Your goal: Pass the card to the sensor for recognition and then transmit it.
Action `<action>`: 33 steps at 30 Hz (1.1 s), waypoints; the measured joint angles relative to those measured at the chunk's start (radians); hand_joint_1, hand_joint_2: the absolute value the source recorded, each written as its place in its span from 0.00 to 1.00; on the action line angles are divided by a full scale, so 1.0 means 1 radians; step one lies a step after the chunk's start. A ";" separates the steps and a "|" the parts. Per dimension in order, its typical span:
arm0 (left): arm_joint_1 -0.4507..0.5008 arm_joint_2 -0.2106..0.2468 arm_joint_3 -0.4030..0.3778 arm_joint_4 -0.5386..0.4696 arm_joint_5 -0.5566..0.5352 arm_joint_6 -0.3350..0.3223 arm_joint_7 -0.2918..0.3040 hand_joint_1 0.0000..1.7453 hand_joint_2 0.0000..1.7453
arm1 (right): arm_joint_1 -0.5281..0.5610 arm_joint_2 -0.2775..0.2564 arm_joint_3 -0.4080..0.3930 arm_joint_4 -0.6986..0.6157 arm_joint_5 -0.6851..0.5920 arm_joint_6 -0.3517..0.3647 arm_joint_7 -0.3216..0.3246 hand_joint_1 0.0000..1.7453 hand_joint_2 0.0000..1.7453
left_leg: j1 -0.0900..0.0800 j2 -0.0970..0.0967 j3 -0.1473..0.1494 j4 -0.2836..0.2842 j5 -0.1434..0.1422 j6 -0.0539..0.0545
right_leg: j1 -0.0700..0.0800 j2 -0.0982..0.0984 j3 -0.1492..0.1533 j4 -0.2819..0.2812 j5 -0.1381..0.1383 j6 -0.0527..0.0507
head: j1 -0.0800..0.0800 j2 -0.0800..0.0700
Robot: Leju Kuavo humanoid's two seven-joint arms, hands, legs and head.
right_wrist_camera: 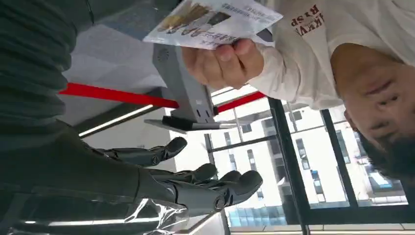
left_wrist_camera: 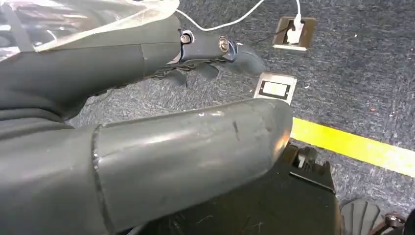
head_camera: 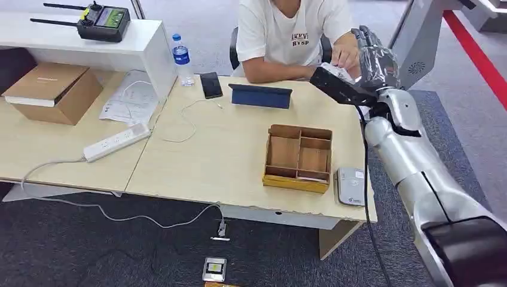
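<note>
My right hand point(head_camera: 375, 57) is raised over the table's far right corner, in front of a seated person. In the right wrist view my right hand point(right_wrist_camera: 195, 181) has its fingers apart and holds nothing. The person's hand point(right_wrist_camera: 222, 63) holds the printed card point(right_wrist_camera: 210, 22) a short way from my fingers. In the head view that person's hand point(head_camera: 345, 57) is right beside my right hand. The grey sensor pad point(head_camera: 351, 186) lies flat near the table's front right edge. My left hand point(left_wrist_camera: 205, 54) hangs over the carpet with nothing in it.
A wooden divided box point(head_camera: 298, 157) sits just left of the sensor. Farther back lie a blue tablet case point(head_camera: 261, 95), a phone point(head_camera: 210, 84) and a water bottle point(head_camera: 182, 58). A power strip point(head_camera: 116, 142) and a cardboard box point(head_camera: 54, 92) are on the left table.
</note>
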 joint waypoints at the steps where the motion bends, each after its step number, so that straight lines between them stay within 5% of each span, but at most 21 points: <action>1: 0.000 0.000 0.000 0.000 0.000 0.000 0.000 0.00 0.00 | 0.000 -0.002 0.003 0.004 0.006 -0.018 0.005 0.00 1.00 | 0.000 0.000 0.000 0.000 0.000 0.000 | 0.000 0.000 0.000 0.000 0.000 0.000 | 0.000 0.000; 9: 0.000 0.000 -0.006 0.000 0.006 0.000 0.006 0.00 0.00 | 0.000 -0.009 0.010 0.026 0.003 -0.097 0.014 0.00 1.00 | 0.000 0.000 0.000 0.000 0.000 0.000 | 0.000 0.000 0.000 0.000 0.000 0.000 | 0.000 0.000; 10: 0.000 0.000 -0.007 0.000 0.006 0.000 0.006 0.00 0.00 | 0.000 -0.010 0.010 0.028 0.002 -0.100 0.014 0.23 1.00 | 0.000 0.000 0.000 0.000 0.000 0.000 | 0.000 0.000 0.000 0.000 0.000 0.000 | 0.000 0.000; 11: 0.000 0.000 -0.008 0.000 0.006 0.000 0.007 0.00 0.00 | 0.000 -0.012 0.010 0.030 -0.001 -0.101 0.013 0.23 1.00 | 0.000 0.000 0.000 0.000 0.000 0.000 | 0.000 0.000 0.000 0.000 0.000 0.000 | 0.000 0.000; 12: 0.000 0.000 -0.009 0.000 0.006 0.000 0.008 0.00 0.00 | 0.000 -0.013 0.009 0.031 -0.006 -0.102 0.012 1.00 1.00 | 0.000 0.000 0.000 0.000 0.000 0.000 | 0.000 0.000 0.000 0.000 0.000 0.000 | 0.000 0.000; 33: 0.001 0.000 -0.030 0.000 0.003 0.001 0.008 0.00 0.00 | -0.002 -0.016 0.005 0.059 -0.040 -0.081 -0.033 1.00 1.00 | 0.000 0.001 0.000 0.000 0.000 0.000 | 0.000 0.001 0.000 0.000 0.001 0.000 | 0.000 0.000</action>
